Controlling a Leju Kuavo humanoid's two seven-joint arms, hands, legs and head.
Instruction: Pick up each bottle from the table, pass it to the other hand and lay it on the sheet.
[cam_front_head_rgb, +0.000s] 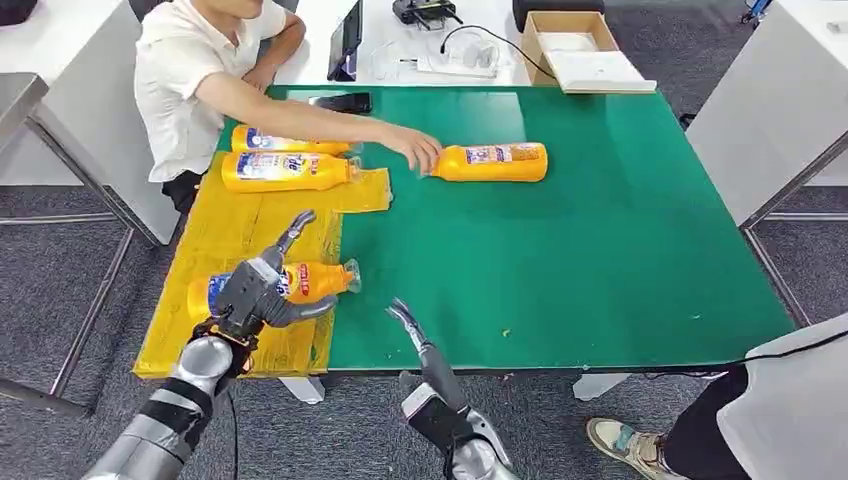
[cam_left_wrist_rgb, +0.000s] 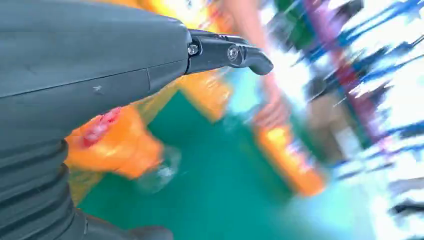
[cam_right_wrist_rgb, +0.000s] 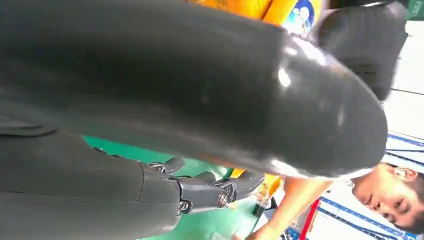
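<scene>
Lying sideways, orange bottle (cam_front_head_rgb: 300, 283), clear cap.

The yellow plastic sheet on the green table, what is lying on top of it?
Three orange bottles lie on the yellow plastic sheet: two at its far end, one near under the left robot hand, which covers part of it.

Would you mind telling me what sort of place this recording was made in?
Probably a lab or office workroom: a green-topped table on grey carpet, a white desk with cables and a cardboard box, and a seated person placing bottles.
</scene>
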